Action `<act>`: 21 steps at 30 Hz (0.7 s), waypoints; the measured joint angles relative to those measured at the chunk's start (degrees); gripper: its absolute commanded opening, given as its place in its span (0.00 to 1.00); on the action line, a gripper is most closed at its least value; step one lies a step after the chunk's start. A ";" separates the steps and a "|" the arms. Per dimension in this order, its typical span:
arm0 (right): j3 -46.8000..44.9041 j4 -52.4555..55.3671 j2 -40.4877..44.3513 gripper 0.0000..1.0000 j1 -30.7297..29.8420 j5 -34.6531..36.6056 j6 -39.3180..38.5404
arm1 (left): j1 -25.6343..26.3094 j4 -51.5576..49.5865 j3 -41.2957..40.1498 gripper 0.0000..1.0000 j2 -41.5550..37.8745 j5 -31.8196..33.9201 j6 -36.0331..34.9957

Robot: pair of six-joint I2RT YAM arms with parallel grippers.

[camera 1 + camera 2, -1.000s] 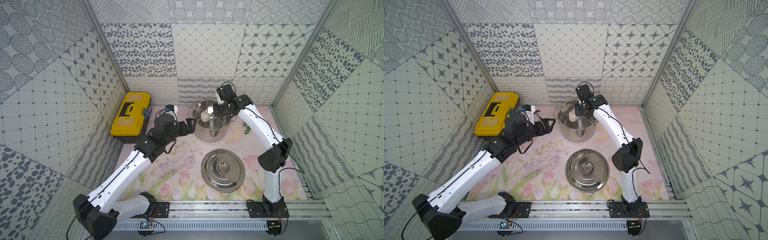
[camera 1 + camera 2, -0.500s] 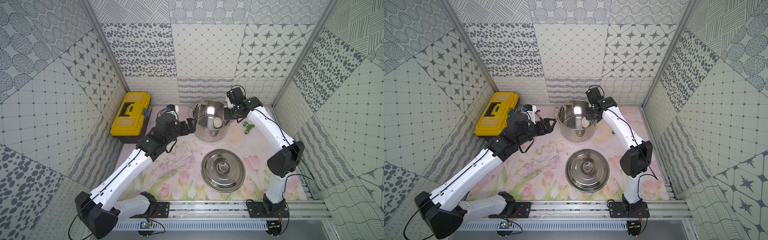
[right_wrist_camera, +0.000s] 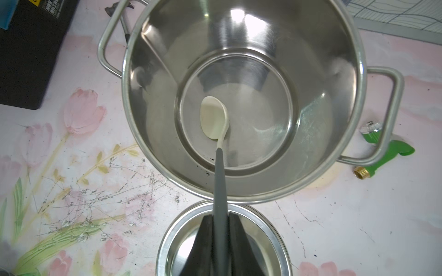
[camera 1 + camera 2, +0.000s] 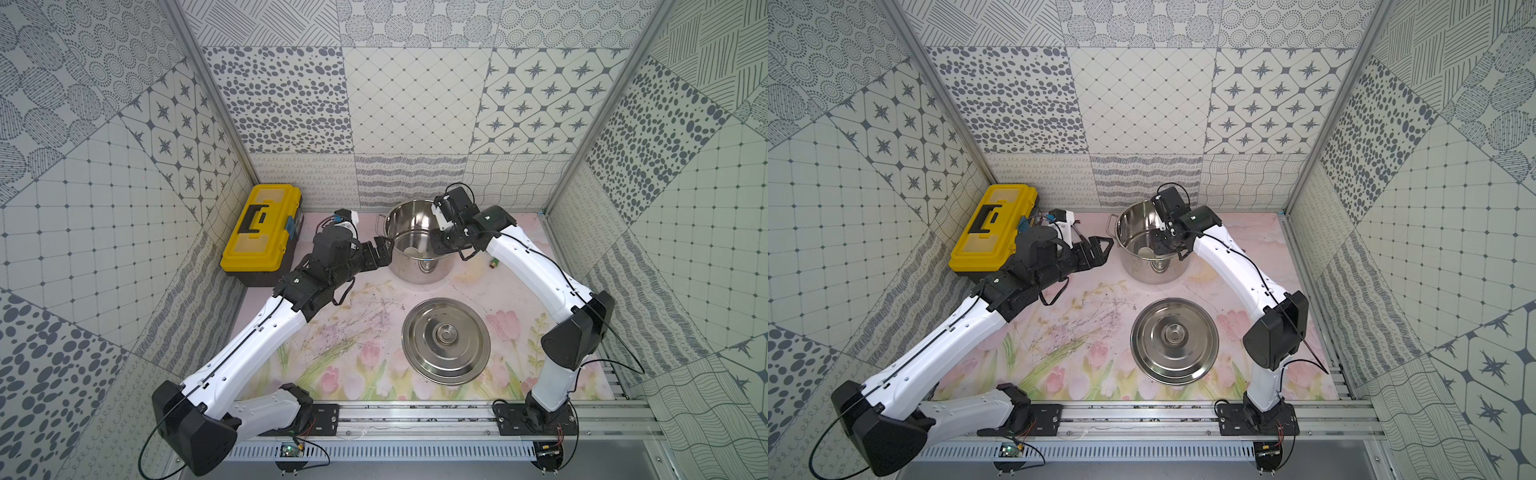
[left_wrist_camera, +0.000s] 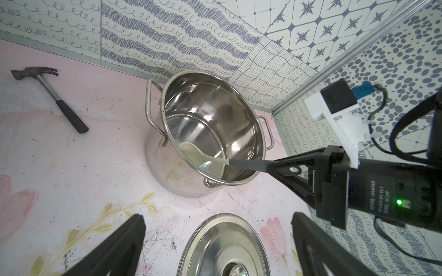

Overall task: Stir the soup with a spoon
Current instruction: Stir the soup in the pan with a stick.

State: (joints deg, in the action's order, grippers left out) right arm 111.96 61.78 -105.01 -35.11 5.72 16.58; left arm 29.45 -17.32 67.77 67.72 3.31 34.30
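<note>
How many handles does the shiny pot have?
2. On the pot, one loop handle sticks out toward the yellow toolbox. The other loop handle sticks out on the opposite side, near the green hose fitting. Nothing suggests a hidden one.

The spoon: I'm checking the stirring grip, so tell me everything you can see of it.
The spoon has a cream-white oval bowl and thin neck, plastic-looking, joined to a slim, matte dark grey handle. The right claw is shut on the handle, one finger on each side. The spoon slants down past the rim into the steel pot, hollow side up, with its bowl low near the middle of the pot's floor. Whether it touches the floor is unclear. Nothing else touches it.
</note>
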 measured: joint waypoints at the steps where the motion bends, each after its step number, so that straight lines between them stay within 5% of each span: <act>1: 1.53 -0.11 -1.25 0.00 -0.28 -0.02 0.02 | 0.00 0.00 0.00 1.00 -0.04 0.00 0.02; 11: 16.48 0.37 -12.63 0.00 0.52 3.10 -1.77 | 0.00 -0.02 -0.48 1.00 -1.84 0.02 0.20; 21: 16.92 1.40 -13.16 0.00 5.95 5.01 -3.04 | 0.00 -0.02 -0.87 1.00 -1.95 0.04 0.13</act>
State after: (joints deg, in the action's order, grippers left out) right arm 128.88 63.18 -118.17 -29.17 10.72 13.54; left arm 29.45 -17.34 66.89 65.78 3.36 34.44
